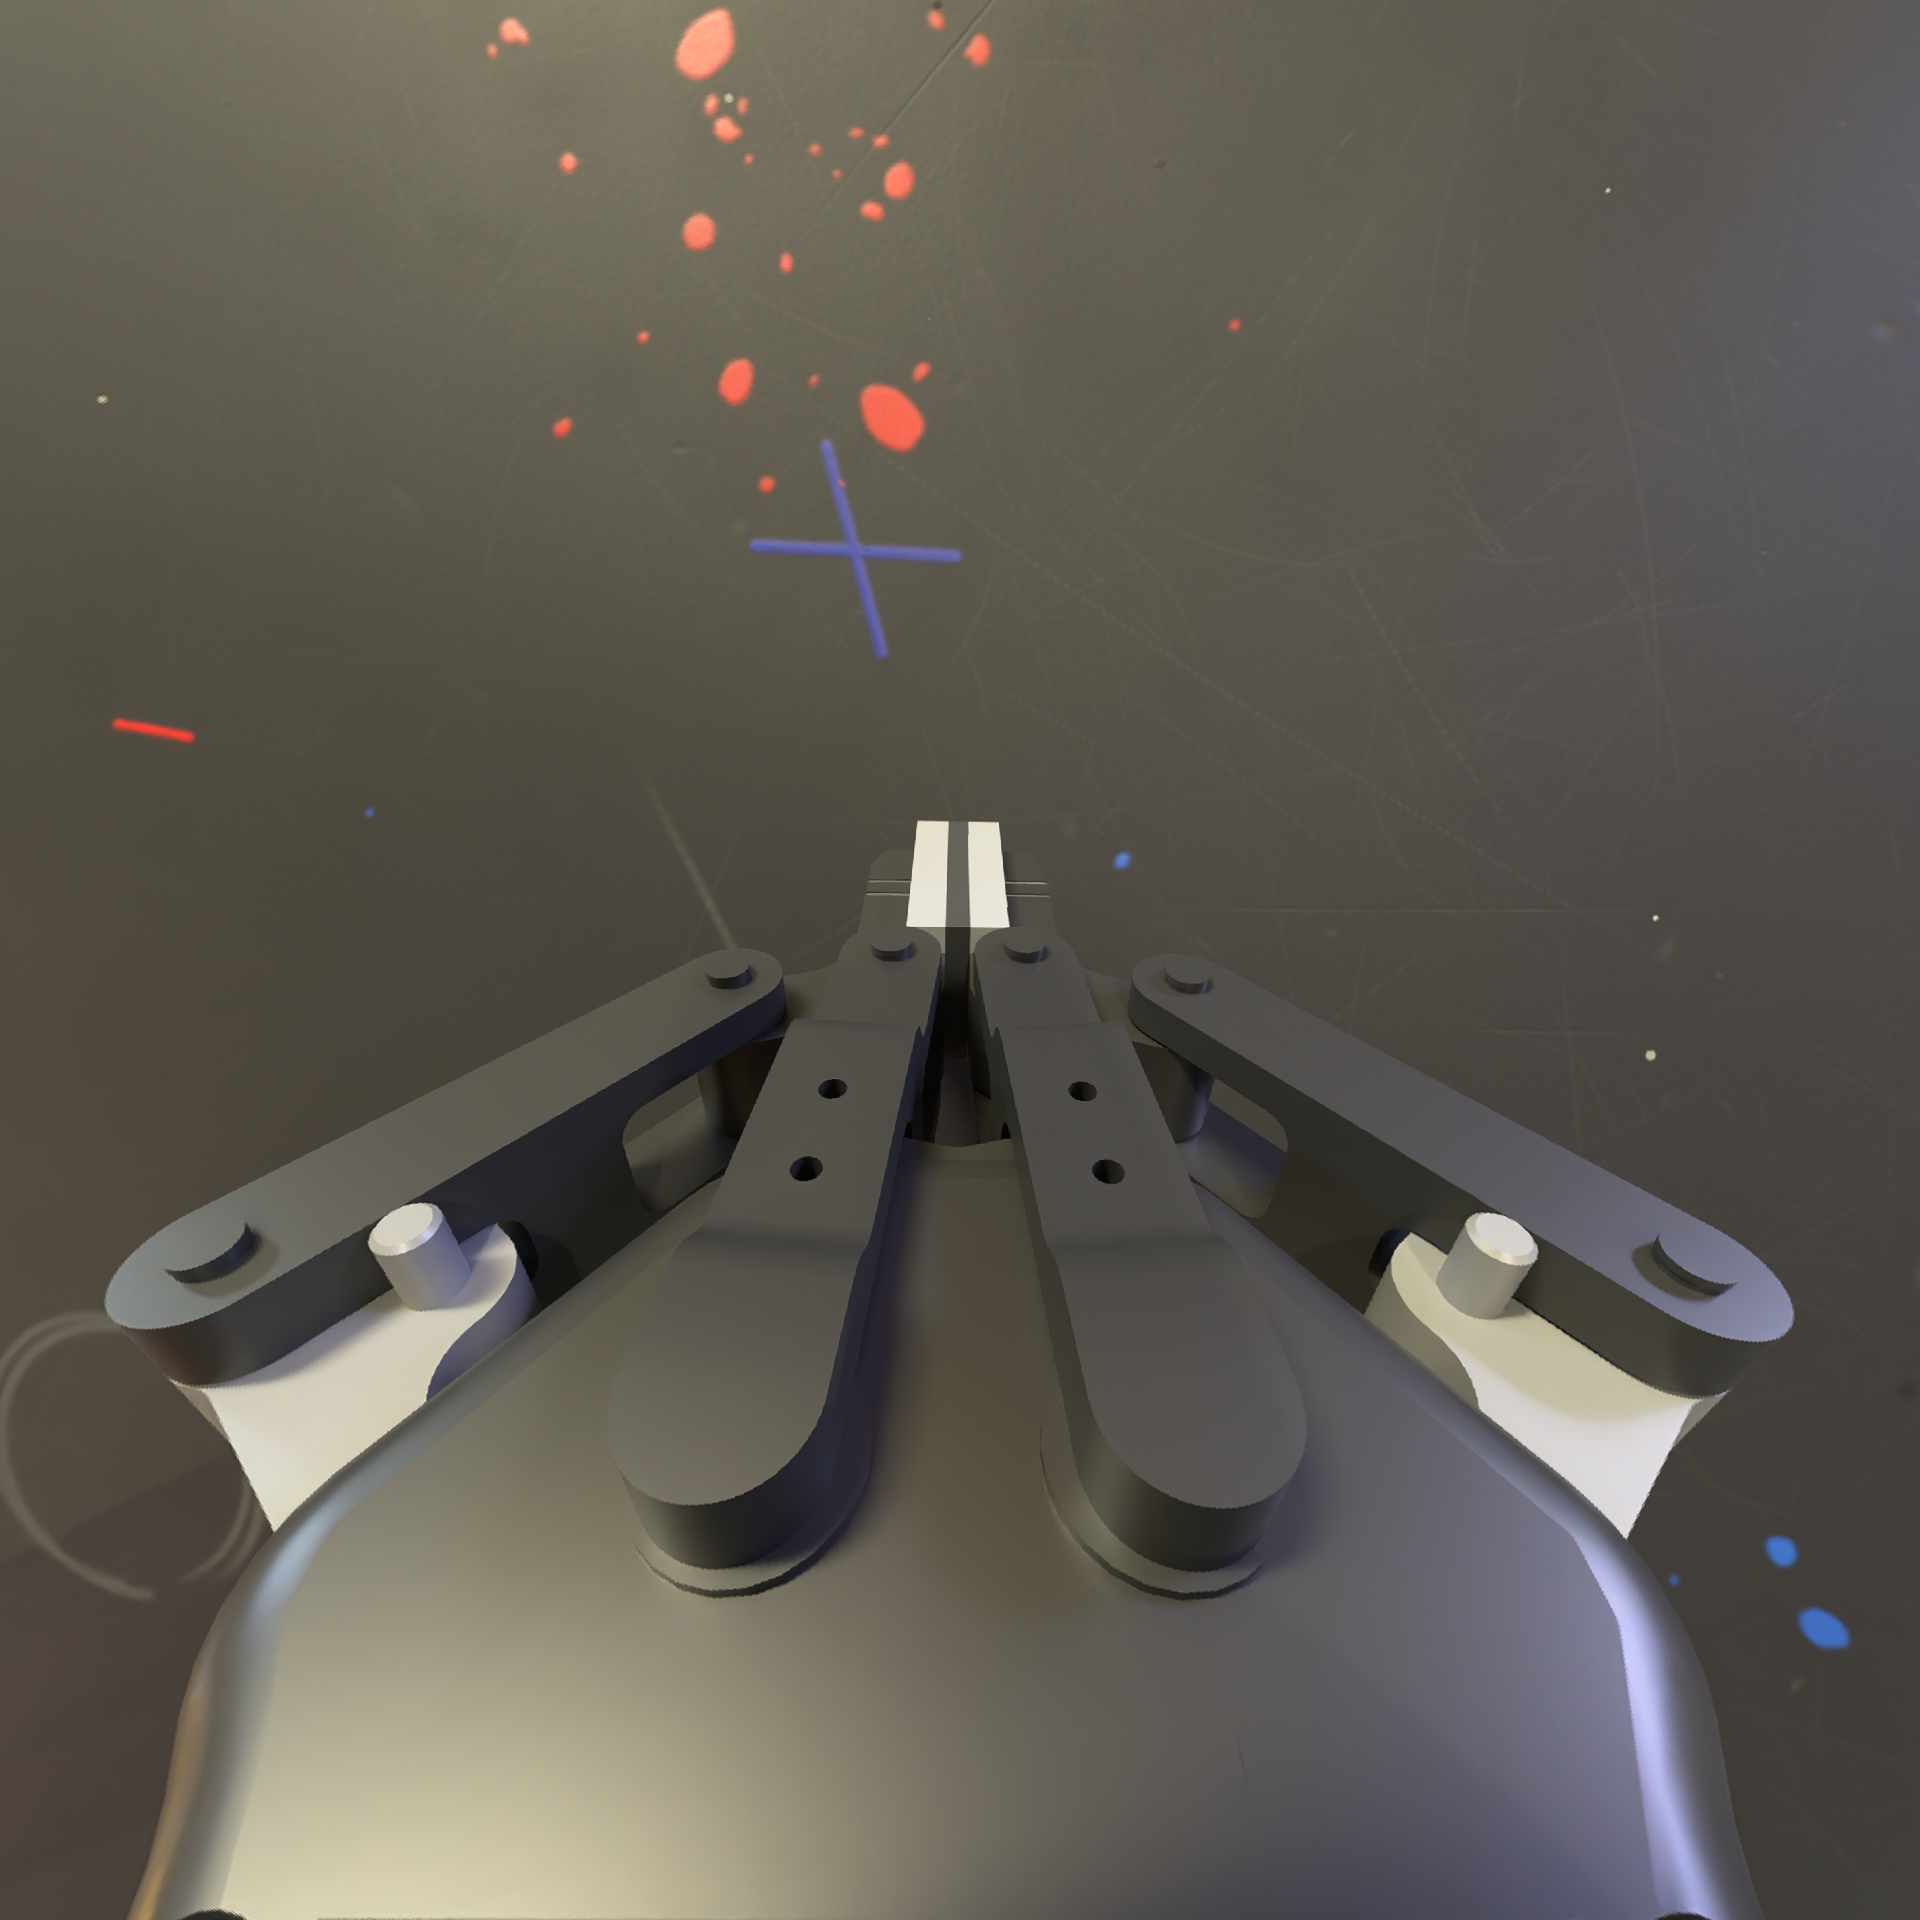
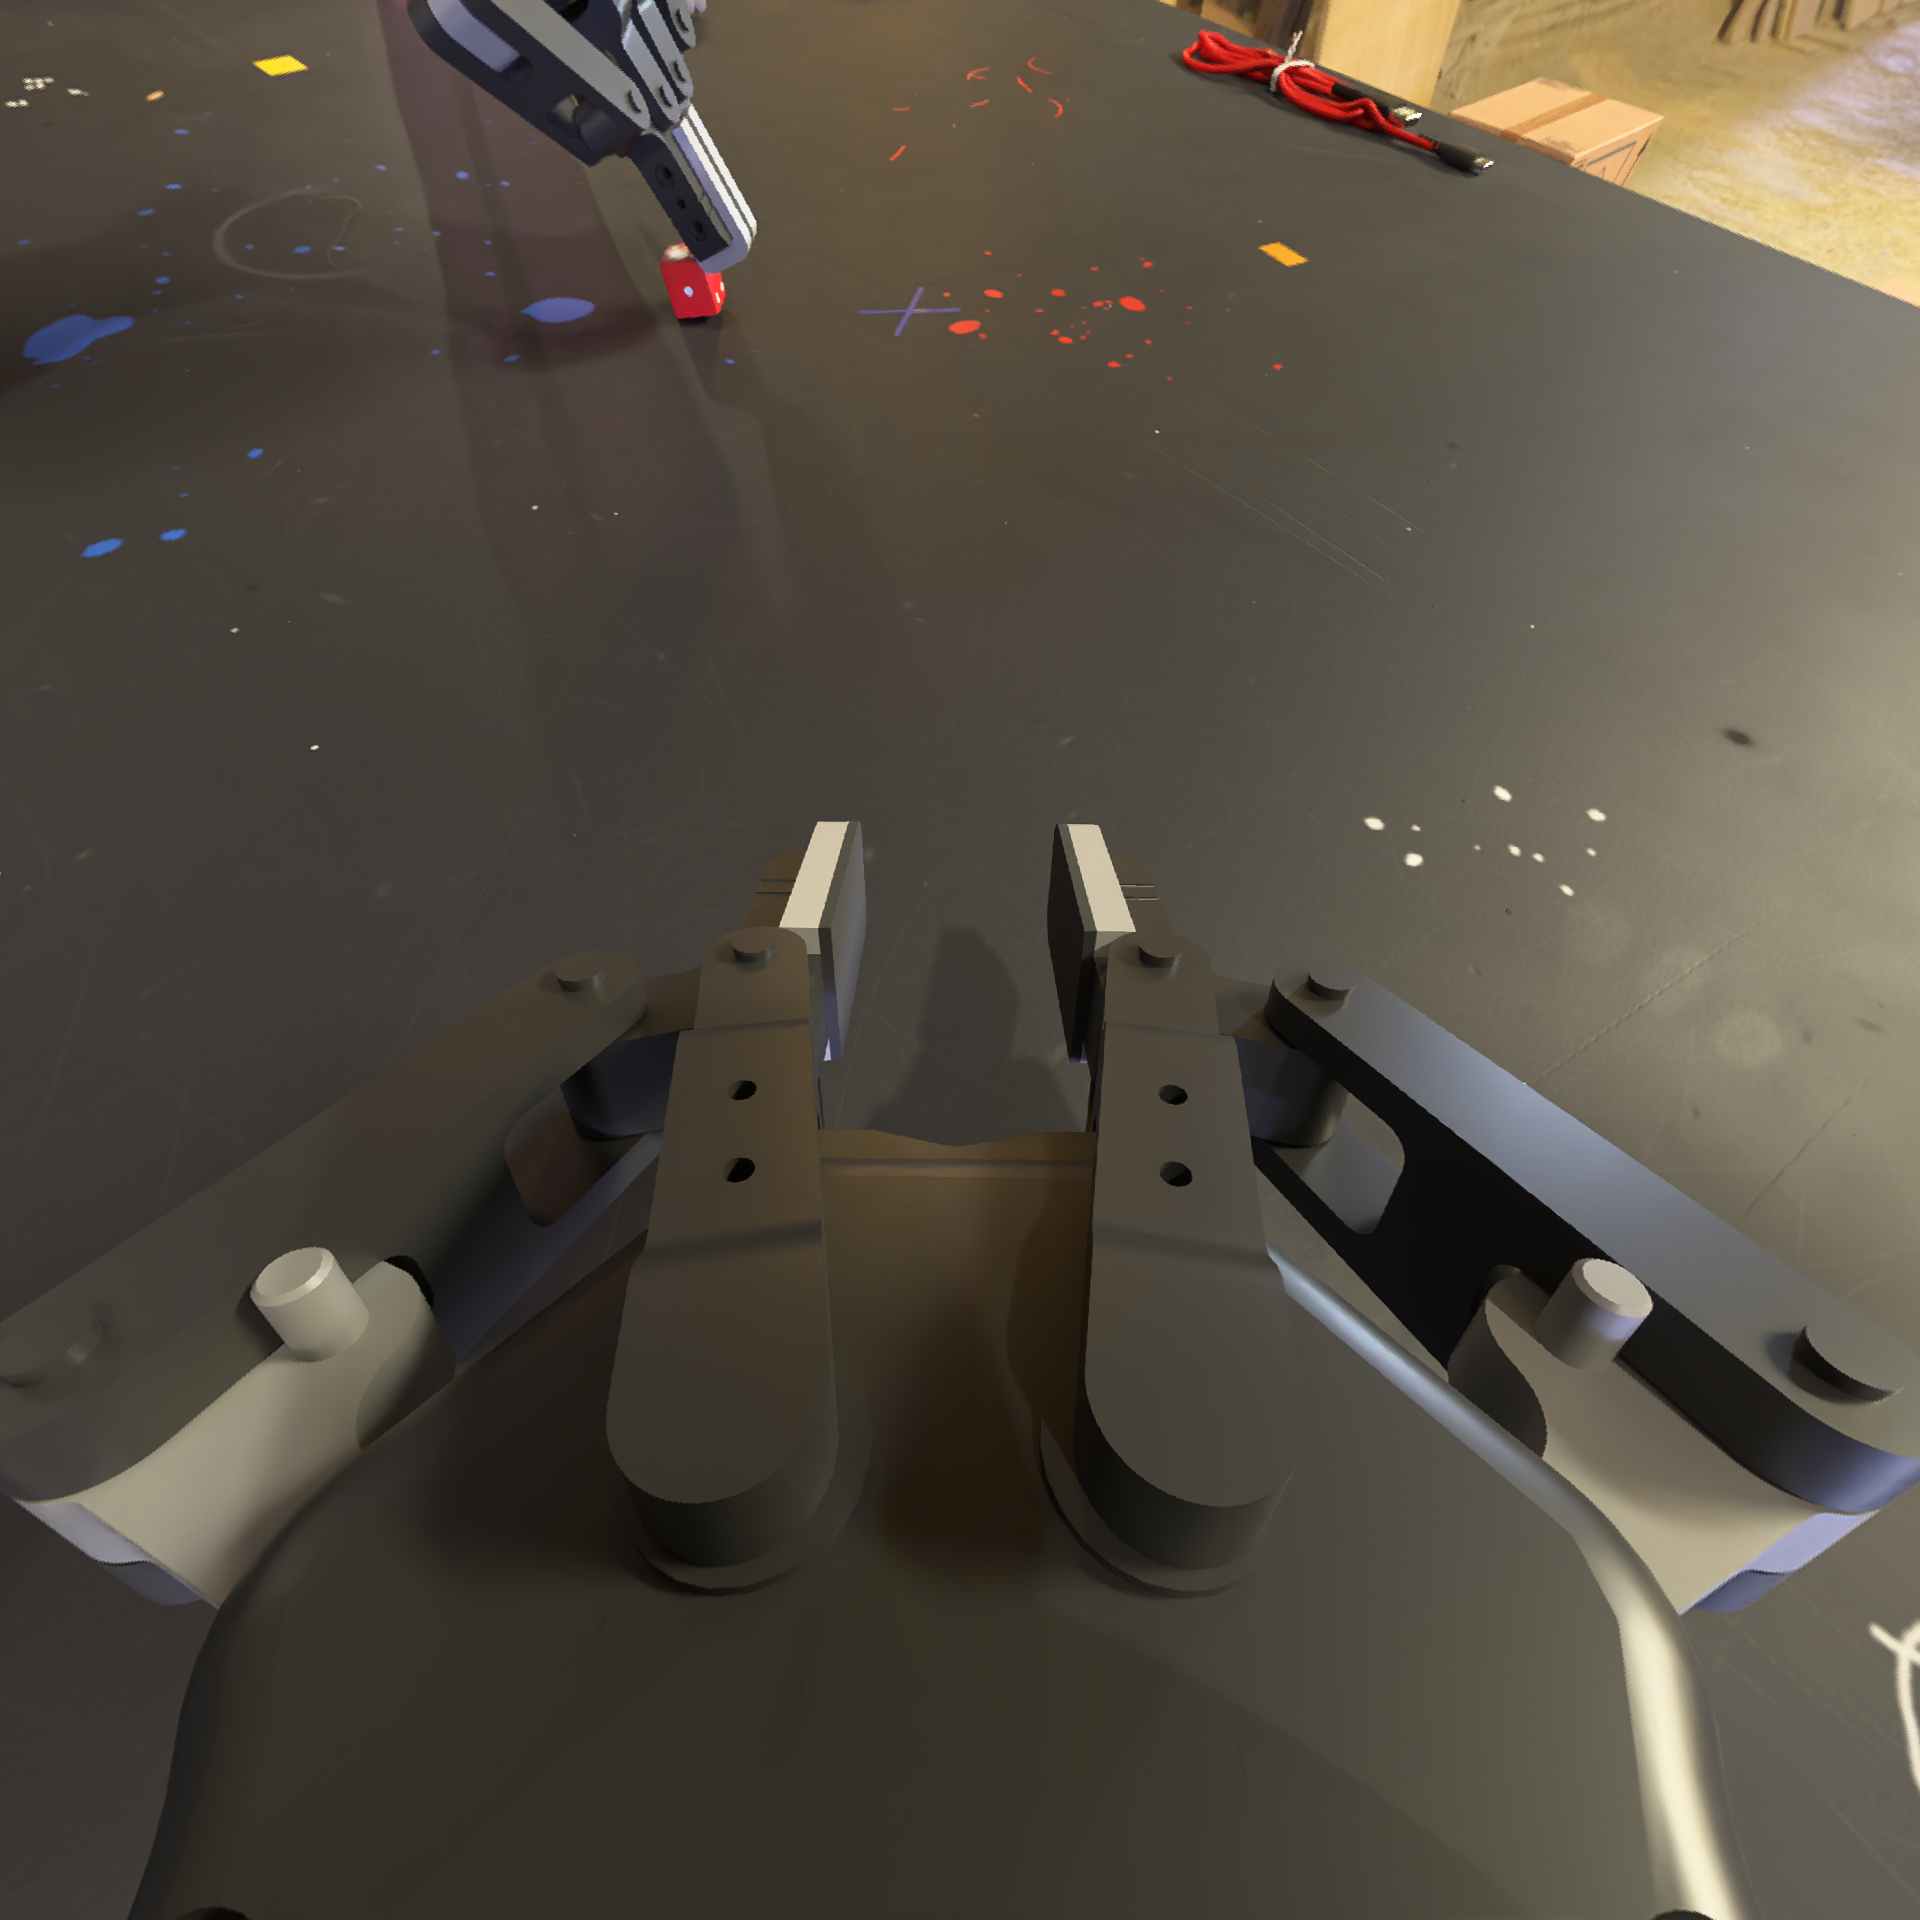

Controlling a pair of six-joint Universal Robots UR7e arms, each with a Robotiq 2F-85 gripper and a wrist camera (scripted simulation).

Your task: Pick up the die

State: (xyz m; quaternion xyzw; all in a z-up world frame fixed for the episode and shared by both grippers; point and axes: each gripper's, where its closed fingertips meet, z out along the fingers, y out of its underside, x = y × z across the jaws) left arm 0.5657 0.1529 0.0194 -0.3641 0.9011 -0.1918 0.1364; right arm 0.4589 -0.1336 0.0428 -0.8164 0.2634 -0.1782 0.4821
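The die [image 2: 693,288] is small and red with white pips. It sits on the dark table [image 2: 1039,582] in the upper left part of the right wrist view. My left gripper [image 1: 957,831] is shut, its pads nearly together with nothing between them. In the right wrist view it [image 2: 727,244] comes down from the top, with its fingertips right at the die's upper right edge. The die does not show in the left wrist view. My right gripper [image 2: 956,831] is open and empty, low over the table and well short of the die.
A coiled red cable [image 2: 1309,88] lies at the table's far right, beside a cardboard box [image 2: 1558,130] beyond the table edge. Red paint spots [image 1: 891,416] and a blue cross [image 1: 855,551] mark the surface ahead of my left gripper.
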